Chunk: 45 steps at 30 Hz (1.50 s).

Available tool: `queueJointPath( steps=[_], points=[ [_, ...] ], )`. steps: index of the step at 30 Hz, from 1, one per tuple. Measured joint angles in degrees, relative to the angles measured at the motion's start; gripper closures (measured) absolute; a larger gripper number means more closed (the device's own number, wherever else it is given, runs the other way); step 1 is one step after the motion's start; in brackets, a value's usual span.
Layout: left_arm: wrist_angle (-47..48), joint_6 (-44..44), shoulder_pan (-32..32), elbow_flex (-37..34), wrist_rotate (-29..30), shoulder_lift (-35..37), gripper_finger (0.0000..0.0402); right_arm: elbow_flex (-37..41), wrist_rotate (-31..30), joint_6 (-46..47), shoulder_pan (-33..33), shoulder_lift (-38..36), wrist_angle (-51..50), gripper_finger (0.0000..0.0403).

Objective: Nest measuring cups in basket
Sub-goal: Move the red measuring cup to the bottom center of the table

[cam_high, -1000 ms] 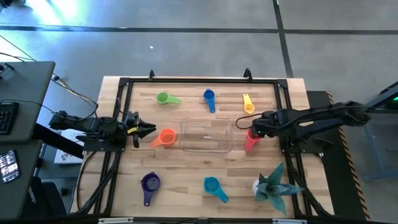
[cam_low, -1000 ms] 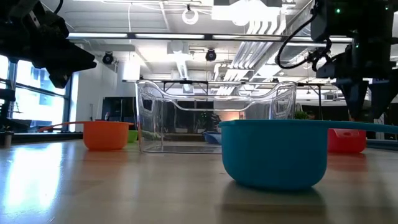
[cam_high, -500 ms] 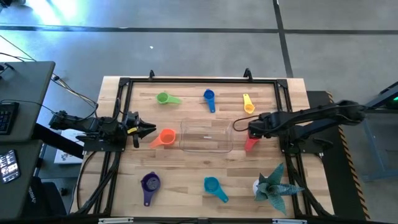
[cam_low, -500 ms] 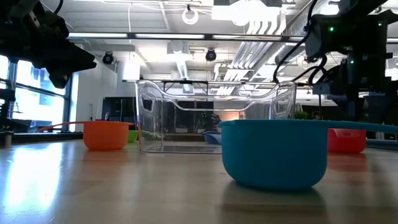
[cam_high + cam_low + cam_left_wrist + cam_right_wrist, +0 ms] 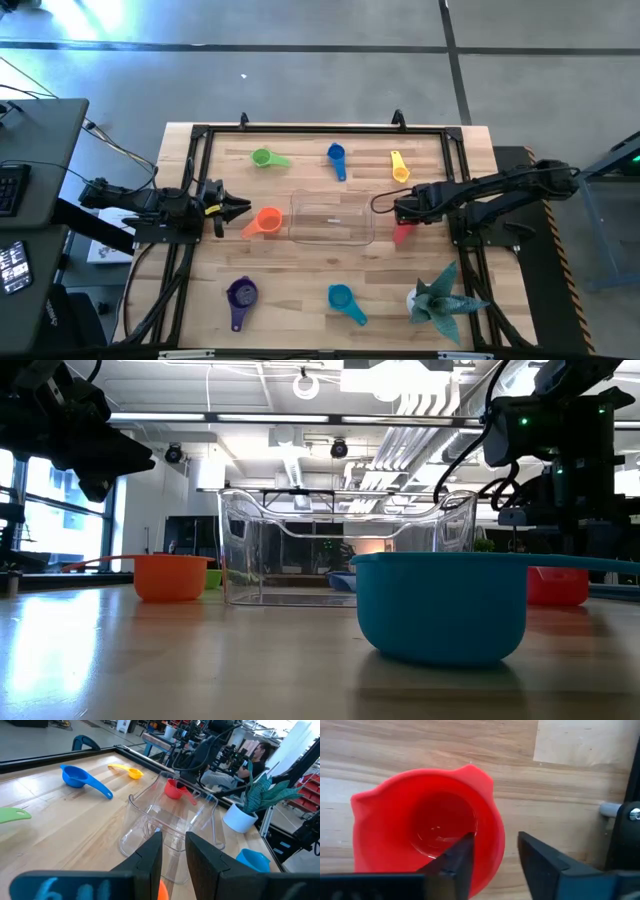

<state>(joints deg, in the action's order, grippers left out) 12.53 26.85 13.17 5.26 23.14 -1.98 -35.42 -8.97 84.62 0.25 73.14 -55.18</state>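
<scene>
The red measuring cup [image 5: 425,825] stands upright on the wood just right of the clear basket [image 5: 296,203]. My right gripper [image 5: 495,840] hangs over it, pointing down and open. One finger [image 5: 462,852] is over the bowl's inside and the other [image 5: 535,852] outside the wall, with wood showing between wall and outer finger. In the high view the gripper [image 5: 400,212] hides most of the cup [image 5: 403,235]. My left gripper [image 5: 240,209] waits at the table's left, level, with a narrow gap between its fingers [image 5: 173,837], just short of the orange cup [image 5: 268,220].
Other cups lie loose on the table: green [image 5: 263,157], blue [image 5: 336,155] and yellow [image 5: 399,168] along the far side, purple [image 5: 241,294] and teal [image 5: 341,297] near the front. A spiky teal-grey potted plant [image 5: 440,295] stands at the front right. A black frame [image 5: 320,128] borders the table.
My right gripper has come down onto the red cup and shifted a little toward the basket. It now covers more of the cup in the high view. The cup has stayed where it was.
</scene>
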Motion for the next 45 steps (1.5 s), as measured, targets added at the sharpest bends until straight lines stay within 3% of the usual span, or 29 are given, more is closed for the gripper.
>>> queueJointPath(
  steps=[6,8,16,29,38,45],
  points=[
    [-0.02,0.00,-0.02,0.02,-0.01,-0.02,0.0328,0.00,-0.02,-1.11,0.00,0.00,-0.19,0.0380],
    [0.00,-0.02,-0.02,0.02,-0.02,0.00,0.0328,-0.08,-0.16,-1.15,0.00,-0.11,-0.18,0.0394],
    [0.00,-0.02,-0.02,0.00,-0.02,-0.01,0.0328,-2.35,0.88,-2.17,0.30,-0.05,-1.42,0.0398],
    [-0.01,-0.02,-0.01,0.00,-0.02,-0.01,0.0328,-16.90,-1.96,-2.60,1.03,-0.04,-16.91,0.0400],
    [-0.02,-0.02,-0.02,0.02,-0.02,0.00,0.0328,-30.37,-7.04,-3.67,1.03,-0.04,-24.35,0.0402],
    [-0.02,0.00,-0.02,0.02,-0.02,0.00,0.0328,-39.65,-12.86,-7.01,1.03,-0.04,-20.70,0.0402]
  ],
)
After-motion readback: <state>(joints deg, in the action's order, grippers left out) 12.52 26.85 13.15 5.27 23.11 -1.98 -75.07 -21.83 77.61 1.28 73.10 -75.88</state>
